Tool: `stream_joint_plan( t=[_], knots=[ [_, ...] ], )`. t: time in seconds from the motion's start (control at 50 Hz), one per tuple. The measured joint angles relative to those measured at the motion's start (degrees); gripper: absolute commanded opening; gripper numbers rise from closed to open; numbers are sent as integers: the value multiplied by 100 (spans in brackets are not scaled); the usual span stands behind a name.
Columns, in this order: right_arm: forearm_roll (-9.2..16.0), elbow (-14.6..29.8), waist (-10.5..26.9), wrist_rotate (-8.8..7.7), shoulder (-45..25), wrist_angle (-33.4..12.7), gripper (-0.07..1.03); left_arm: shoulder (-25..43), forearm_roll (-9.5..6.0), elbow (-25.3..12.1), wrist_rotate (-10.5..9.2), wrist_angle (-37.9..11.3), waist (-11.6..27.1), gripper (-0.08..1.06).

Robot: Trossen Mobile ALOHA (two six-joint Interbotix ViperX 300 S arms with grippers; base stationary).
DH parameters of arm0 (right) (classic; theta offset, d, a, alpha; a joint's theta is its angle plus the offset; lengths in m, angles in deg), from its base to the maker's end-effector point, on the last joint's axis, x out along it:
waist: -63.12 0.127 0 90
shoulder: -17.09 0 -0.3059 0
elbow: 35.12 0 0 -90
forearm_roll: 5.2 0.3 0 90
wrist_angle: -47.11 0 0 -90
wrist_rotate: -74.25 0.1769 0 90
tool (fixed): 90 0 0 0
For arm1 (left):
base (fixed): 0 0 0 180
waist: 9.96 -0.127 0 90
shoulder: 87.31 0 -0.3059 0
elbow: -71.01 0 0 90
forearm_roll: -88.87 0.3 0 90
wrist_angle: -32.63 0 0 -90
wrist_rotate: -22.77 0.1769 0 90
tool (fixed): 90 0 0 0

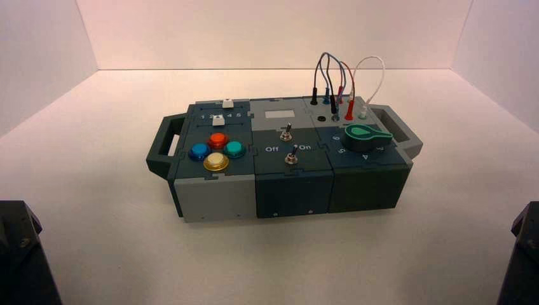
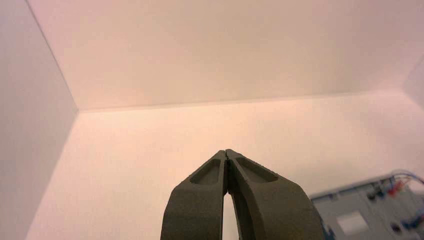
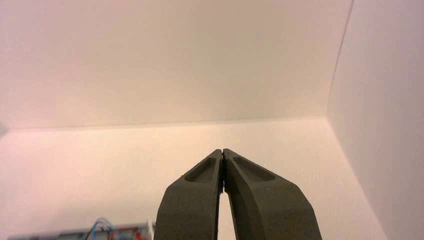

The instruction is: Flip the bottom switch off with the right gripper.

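The bottom switch (image 1: 292, 155) is a small silver toggle in the box's dark middle section, near the front edge, with white lettering on both sides. A twin toggle (image 1: 286, 133) stands just behind it, below a pale grey plate (image 1: 279, 116). My right gripper (image 3: 222, 150) is shut on nothing, its tips touching. It is held far back from the box, and only a strip of the box's wires (image 3: 102, 226) shows in the right wrist view. The right arm (image 1: 525, 254) sits at the lower right corner of the high view. My left gripper (image 2: 226, 150) is moving and shut.
The box (image 1: 216, 190) has four coloured buttons (image 1: 216, 151) on its left part, a green knob (image 1: 367, 135) on its right part, and plugged wires (image 1: 340, 79) at the back right. Handles stick out at both ends. White walls enclose the table. The left arm (image 1: 22, 254) is at the lower left.
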Motion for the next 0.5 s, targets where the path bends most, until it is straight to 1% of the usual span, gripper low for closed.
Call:
stream_joint_plan(
  t=[0.16, 0.18, 0.2, 0.26, 0.3, 0.34, 0.36, 0.42, 0.46, 0.5],
  knots=[
    [9, 369, -9, 0, -158, -1011, -2, 44, 0, -299, 0, -800, 35, -3],
    [9, 457, 0, 0, -202, -1266, -2, 70, -9, -360, 0, -984, 62, -3],
    [9, 457, 0, 0, -202, -1266, -2, 70, -9, -360, 0, -984, 62, -3],
    [18, 606, 0, 0, -308, -1819, -2, 114, -18, -466, 0, -1283, 114, -3],
    [18, 668, -9, 0, -360, -2057, -2, 193, -26, -536, 0, -1477, 185, -3],
    [18, 686, 0, 0, -378, -2180, -2, 246, -26, -563, 0, -1573, 220, -3],
    [35, 703, 0, 0, -413, -2338, -2, 334, -35, -606, 9, -1688, 281, -3],
    [62, 721, 0, 9, -457, -2575, -2, 510, -62, -659, 0, -1863, 369, -3],
    [79, 721, 0, 0, -466, -2637, -2, 598, -62, -686, 0, -1916, 404, -3],
    [132, 721, 0, 9, -492, -2795, -2, 800, -70, -721, 0, -2021, 510, -3]
  ],
)
